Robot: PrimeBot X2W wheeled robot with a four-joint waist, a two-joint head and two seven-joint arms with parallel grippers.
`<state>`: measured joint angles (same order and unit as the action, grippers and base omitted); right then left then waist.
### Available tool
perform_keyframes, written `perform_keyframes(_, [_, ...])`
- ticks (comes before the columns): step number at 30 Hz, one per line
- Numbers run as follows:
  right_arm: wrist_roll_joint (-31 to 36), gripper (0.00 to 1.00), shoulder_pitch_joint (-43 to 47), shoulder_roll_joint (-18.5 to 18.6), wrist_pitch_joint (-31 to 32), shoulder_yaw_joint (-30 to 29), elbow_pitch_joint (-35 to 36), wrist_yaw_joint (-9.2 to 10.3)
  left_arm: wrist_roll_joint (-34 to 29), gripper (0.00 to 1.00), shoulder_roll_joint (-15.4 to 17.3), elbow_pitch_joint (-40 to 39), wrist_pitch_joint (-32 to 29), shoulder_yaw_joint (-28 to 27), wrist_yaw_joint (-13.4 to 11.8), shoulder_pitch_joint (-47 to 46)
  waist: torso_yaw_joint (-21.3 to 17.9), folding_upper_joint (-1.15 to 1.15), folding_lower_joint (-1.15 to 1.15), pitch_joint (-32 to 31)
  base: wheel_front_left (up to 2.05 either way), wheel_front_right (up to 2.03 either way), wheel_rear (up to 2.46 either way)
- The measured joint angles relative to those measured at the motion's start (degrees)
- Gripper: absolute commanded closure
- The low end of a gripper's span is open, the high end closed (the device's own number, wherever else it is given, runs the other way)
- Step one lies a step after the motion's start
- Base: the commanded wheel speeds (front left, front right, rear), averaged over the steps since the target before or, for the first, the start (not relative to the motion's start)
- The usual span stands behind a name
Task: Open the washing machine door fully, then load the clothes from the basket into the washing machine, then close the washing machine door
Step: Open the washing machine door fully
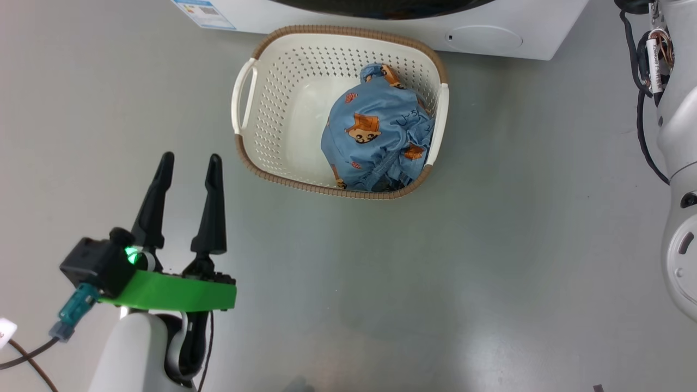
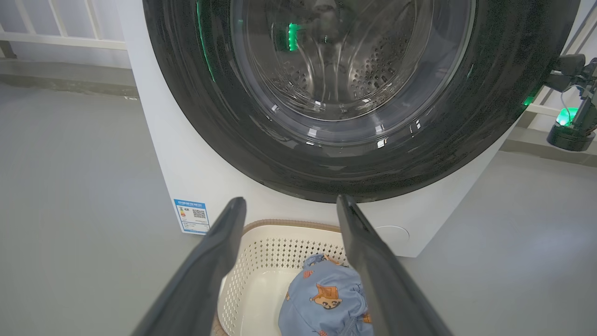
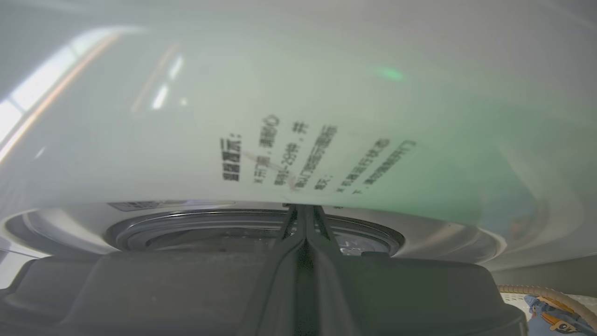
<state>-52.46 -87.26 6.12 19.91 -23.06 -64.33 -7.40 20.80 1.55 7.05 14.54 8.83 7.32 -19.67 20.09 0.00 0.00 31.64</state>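
Observation:
The washing machine (image 2: 186, 177) stands in front of me, and the glossy black rim of the washing machine door (image 2: 345, 154) lies against its front. On the floor just below sits the basket (image 1: 283, 109), with the clothes (image 1: 375, 136) bundled in its right half. My left gripper (image 1: 190, 158) hovers open and empty to the basket's left; in the left wrist view its own gripper (image 2: 290, 200) points at the door's lower rim above the clothes (image 2: 322, 298). My right gripper (image 3: 303, 210) is shut, its tips against a white surface printed with black text. The right wrist (image 2: 571, 116) sits at the door's right edge.
Grey floor spreads all round the basket. The machine's blue sticker (image 1: 204, 13) and round flap (image 1: 482, 39) face me low on its front. My right arm (image 1: 678, 163) with black cables runs down the right edge. A white railing (image 2: 60, 42) stands behind the machine's left side.

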Motion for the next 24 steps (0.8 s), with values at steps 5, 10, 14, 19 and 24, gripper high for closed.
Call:
perform_keyframes(5, [-0.08,1.0,0.62,0.24,3.07,-0.05,0.1,0.0,0.02,0.0,-0.02,-0.01,0.0,0.0,0.0,-0.88,-0.28,0.0,0.0,-0.72,0.0,0.0,0.0])
perform_keyframes(10, [-0.51,1.0,1.53,0.42,4.91,-0.3,0.64,0.01,0.01,0.0,-0.02,-0.01,0.0,0.0,0.0,-0.87,-0.48,0.0,0.0,-1.38,0.0,0.0,0.0])
perform_keyframes(14, [-0.55,1.0,2.81,0.74,6.0,-0.88,0.6,0.0,0.01,0.0,-0.03,-0.01,0.0,-0.01,0.0,-0.82,-0.44,0.0,0.0,-2.06,0.0,0.0,0.0])
perform_keyframes(19, [-0.52,1.0,3.83,0.91,6.69,-1.72,0.02,0.0,-0.03,0.0,-0.04,-0.01,0.0,-0.32,0.0,-0.58,-0.44,0.0,0.0,-2.99,0.0,0.0,0.0])
perform_keyframes(24, [-0.48,1.0,3.78,1.08,7.21,-1.88,-0.42,0.0,-0.02,0.0,-0.04,-0.01,0.0,-0.42,0.0,-0.55,-0.28,0.0,0.0,-2.81,0.0,0.0,0.0])
